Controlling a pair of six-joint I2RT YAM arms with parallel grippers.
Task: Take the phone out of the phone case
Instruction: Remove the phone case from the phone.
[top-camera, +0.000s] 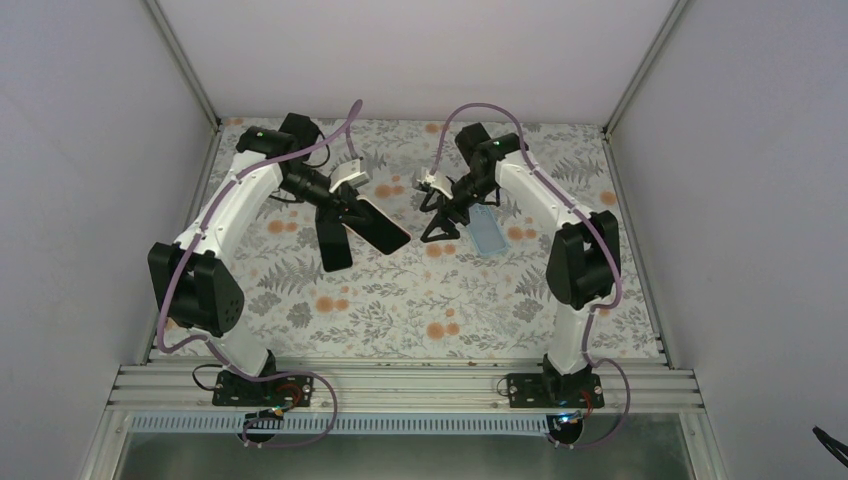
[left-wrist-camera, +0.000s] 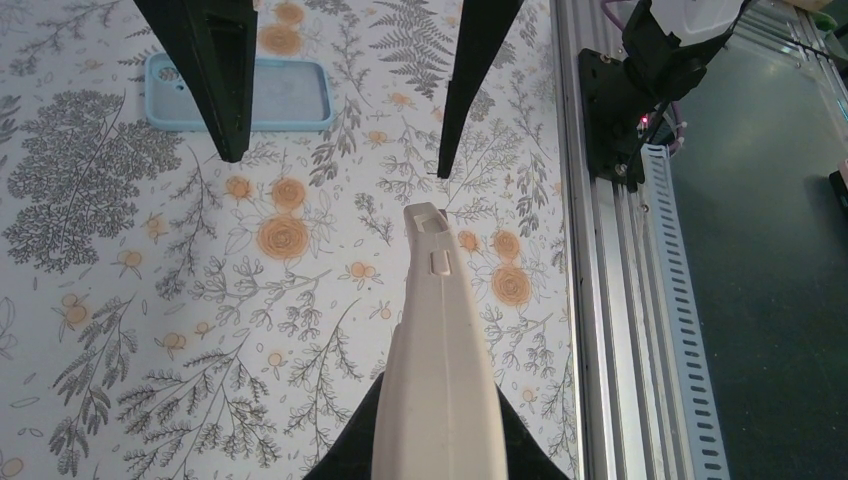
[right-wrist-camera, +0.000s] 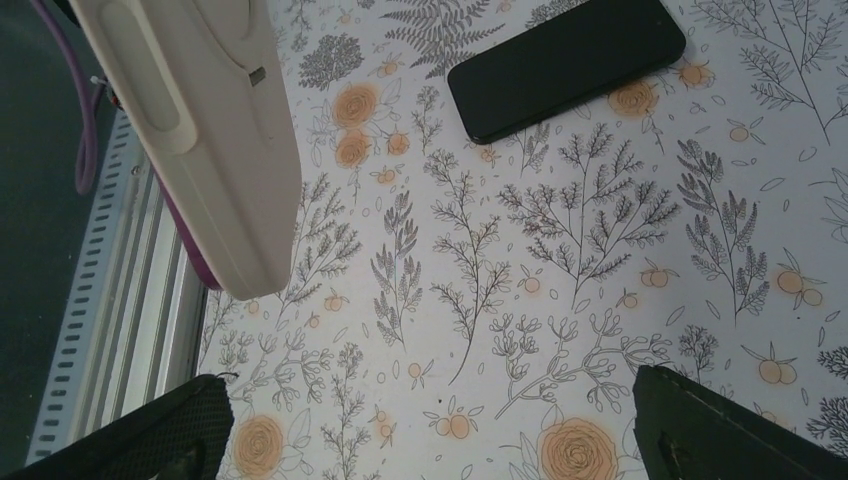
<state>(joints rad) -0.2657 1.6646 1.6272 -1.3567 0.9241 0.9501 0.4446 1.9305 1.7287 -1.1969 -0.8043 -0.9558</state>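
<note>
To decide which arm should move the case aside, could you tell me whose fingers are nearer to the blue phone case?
Right. The right fingers hang open close beside the phone case, on its left-arm side; the left fingers, shut, are farther off, beyond the phone.

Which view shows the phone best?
Right wrist: the phone lies large and unobstructed on the table, with only one edge cropped by the frame. Top external shows it small and partly hidden. Left wrist does not show it.
</note>
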